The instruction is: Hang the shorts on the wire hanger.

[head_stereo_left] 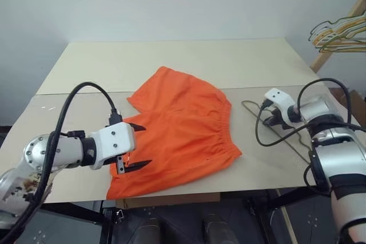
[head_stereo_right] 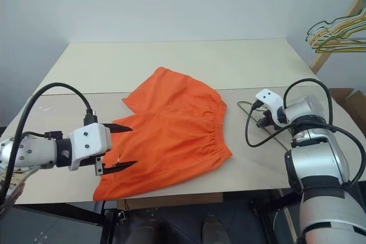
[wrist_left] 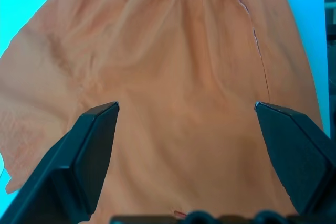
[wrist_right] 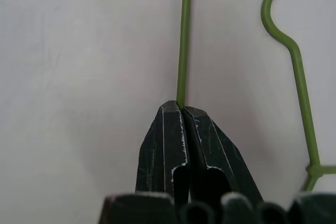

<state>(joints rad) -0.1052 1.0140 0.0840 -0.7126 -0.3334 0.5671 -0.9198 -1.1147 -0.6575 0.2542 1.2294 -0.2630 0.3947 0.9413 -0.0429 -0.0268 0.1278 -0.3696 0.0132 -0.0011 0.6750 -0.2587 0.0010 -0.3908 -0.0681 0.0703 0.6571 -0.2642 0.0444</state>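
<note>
The orange shorts lie flat in the middle of the table, waistband toward the right. My left gripper hovers open over the near left part of the fabric, its fingers spread wide with cloth beneath them and nothing between them. The thin olive-green wire hanger lies on the table to the right of the shorts. My right gripper is shut on one straight wire of it, and a notched shoulder bend shows beside the fingers. From the head, the hanger is partly hidden by my right hand and its cable.
The beige table has bare room behind the shorts and at the far left. A bunch of pale yellow-green wire hangers hangs on a wooden rack at the far right, beyond the table edge. A black cable loops over the table beside my right hand.
</note>
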